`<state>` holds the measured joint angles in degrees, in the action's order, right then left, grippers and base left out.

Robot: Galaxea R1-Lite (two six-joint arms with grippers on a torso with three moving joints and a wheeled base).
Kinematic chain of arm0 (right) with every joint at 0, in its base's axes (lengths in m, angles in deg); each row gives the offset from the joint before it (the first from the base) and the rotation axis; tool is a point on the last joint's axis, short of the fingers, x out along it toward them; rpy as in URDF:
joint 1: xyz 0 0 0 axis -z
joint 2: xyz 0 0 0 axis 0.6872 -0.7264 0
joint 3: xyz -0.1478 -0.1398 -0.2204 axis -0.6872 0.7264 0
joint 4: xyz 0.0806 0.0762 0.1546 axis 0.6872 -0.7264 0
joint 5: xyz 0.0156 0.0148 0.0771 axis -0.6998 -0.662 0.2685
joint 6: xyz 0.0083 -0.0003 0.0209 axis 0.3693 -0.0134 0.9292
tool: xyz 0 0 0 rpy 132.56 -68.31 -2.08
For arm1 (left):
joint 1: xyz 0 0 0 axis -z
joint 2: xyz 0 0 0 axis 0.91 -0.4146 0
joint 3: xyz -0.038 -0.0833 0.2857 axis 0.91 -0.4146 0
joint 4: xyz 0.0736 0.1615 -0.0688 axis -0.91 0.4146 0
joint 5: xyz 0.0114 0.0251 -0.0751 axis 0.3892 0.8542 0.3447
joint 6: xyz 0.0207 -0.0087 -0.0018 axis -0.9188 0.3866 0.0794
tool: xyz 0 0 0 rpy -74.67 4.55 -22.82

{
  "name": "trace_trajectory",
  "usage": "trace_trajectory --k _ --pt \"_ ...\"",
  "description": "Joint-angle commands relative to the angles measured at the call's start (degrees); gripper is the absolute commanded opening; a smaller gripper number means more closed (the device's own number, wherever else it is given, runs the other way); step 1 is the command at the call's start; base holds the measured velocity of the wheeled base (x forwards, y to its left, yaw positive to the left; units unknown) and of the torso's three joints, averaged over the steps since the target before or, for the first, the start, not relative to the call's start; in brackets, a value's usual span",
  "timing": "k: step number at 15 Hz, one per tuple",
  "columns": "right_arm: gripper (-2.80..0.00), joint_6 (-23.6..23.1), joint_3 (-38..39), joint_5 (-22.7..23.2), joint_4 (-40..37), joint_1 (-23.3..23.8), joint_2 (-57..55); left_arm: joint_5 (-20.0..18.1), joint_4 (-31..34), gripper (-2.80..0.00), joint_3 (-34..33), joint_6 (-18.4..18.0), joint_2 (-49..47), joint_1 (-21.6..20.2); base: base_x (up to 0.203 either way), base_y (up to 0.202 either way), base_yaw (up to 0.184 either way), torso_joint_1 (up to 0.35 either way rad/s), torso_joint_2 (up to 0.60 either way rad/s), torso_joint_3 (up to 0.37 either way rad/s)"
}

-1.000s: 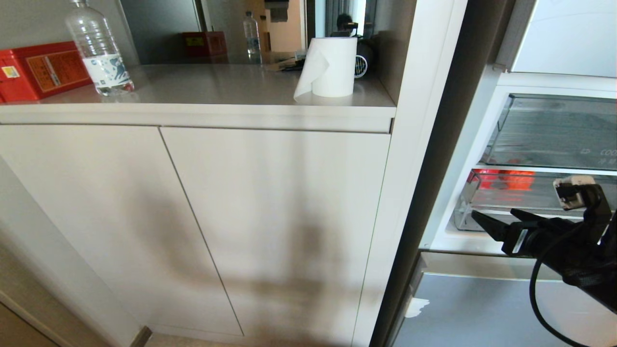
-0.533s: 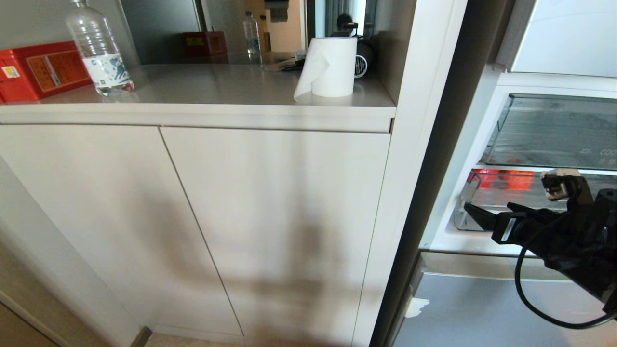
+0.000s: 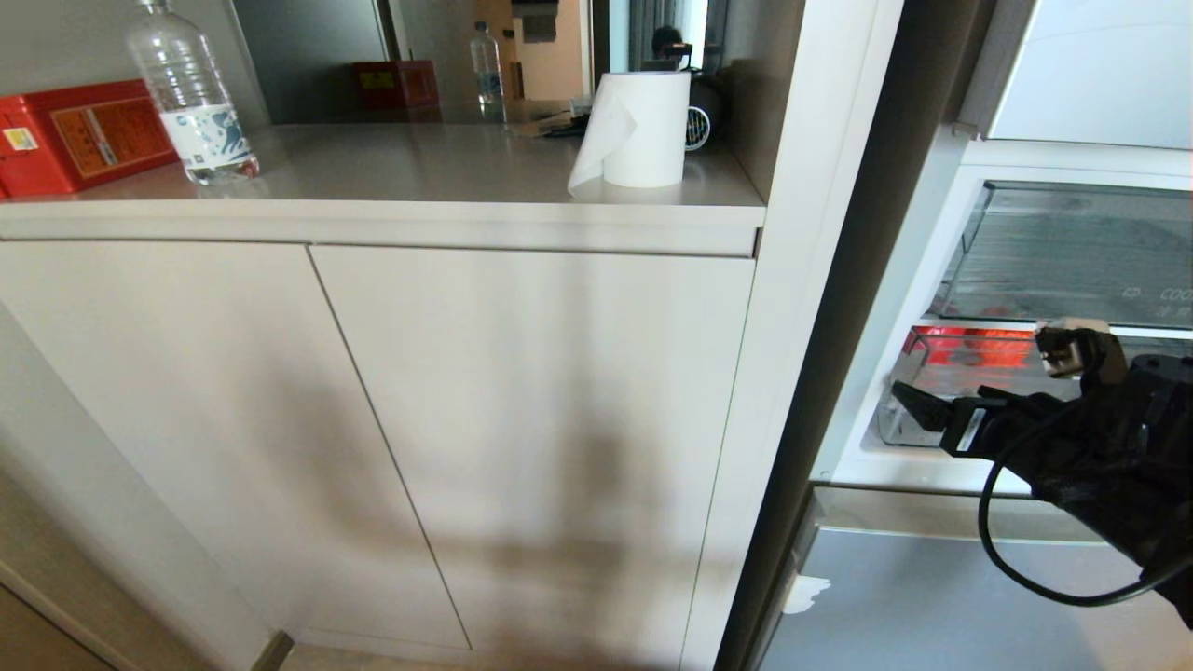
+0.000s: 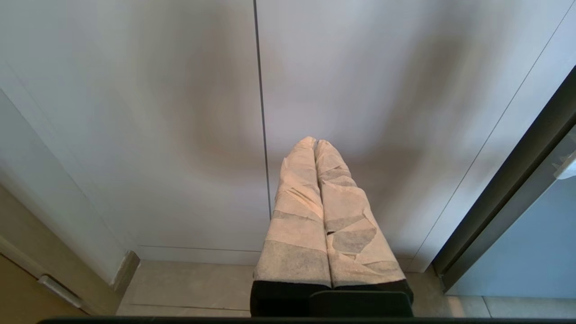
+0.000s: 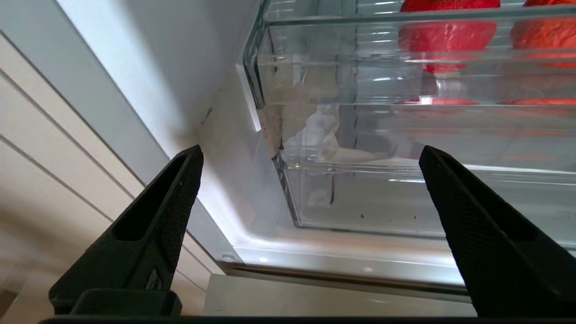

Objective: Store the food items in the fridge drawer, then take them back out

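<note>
Head view: high, facing cabinet (image 3: pixel 466 419) and fridge. Right wrist: close on fridge drawer (image 5: pixel 405 135), shared. Left wrist: cabinet, shared.

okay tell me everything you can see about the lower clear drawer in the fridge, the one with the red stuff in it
The fridge drawer is wide, shallow clear plastic with a ribbed floor and a stepped, double-walled front lip. It sits low in the open fridge, under another clear drawer, against the white side wall. Red-orange food items show through it at the back; I cannot count them. Dark specks dot the front wall. The right gripper, fingers wide open, faces its front corner without touching it.
</note>
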<state>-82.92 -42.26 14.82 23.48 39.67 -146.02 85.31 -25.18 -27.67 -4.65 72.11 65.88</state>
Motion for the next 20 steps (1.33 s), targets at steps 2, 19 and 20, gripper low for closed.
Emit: trace_trajectory --k 2,19,20 --pt "0.0 0.7 -0.9 -0.1 0.4 0.0 -0.5 0.0 0.0 -2.8 0.0 0.0 -0.1 0.0 0.0 0.0 0.0 0.0 0.0 0.0" --pt "-2.8 0.8 -5.0 -1.6 0.3 -4.5 -3.4 0.0 0.0 -2.8 0.0 0.0 -0.1 0.0 0.0 0.0 0.0 0.0 0.0 0.0" --pt "-2.8 0.8 -5.1 -2.3 0.3 -4.7 -3.4 0.0 0.0 -2.8 0.0 0.0 -0.1 0.0 0.0 0.0 0.0 0.0 0.0 0.0"
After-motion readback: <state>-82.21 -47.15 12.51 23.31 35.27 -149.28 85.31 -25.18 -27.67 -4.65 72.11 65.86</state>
